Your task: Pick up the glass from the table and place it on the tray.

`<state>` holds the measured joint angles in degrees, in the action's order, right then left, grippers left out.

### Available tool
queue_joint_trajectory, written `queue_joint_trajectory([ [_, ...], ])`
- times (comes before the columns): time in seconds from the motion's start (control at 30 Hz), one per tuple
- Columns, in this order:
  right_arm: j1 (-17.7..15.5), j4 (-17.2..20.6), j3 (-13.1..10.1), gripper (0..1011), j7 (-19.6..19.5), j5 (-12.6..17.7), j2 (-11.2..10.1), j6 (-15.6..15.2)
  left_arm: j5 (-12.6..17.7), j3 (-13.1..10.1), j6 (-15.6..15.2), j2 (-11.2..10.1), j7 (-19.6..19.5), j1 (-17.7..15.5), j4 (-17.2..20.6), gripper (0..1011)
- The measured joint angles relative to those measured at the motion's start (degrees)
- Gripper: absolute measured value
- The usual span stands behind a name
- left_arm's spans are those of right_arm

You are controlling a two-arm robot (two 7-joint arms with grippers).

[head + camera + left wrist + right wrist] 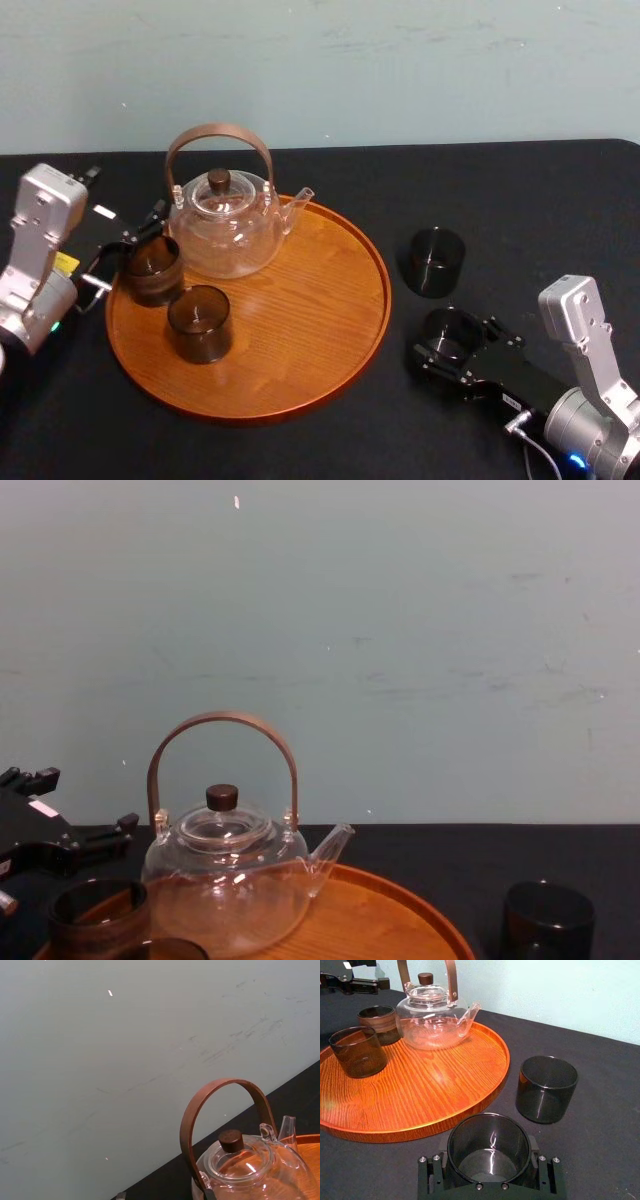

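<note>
Smoky dark glass [452,328] stands upright on the black table [560,200], just off the right edge of the tray [300,330]; the right gripper [446,342] comes in from the near right with its jaws open on both sides of the glass, low on its wall. A second dark glass [437,261] stands on the table just behind it; on the orange-brown wooden tray sit a clear teapot [228,235] at the back and two more dark glasses [199,322], one of them at the left rim; the left gripper [125,250] hangs beside that one, jaws spread.
</note>
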<state>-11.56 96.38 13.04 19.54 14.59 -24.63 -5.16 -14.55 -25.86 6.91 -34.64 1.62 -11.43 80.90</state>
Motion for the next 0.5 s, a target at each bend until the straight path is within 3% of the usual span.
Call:
queue_joint_trajectory([
  [0.5,0.8,-0.7,0.0,905,0.8,0.5,-0.3,0.9,0.0,0.0,0.0,0.0,0.0,0.0,0.0,1001],
])
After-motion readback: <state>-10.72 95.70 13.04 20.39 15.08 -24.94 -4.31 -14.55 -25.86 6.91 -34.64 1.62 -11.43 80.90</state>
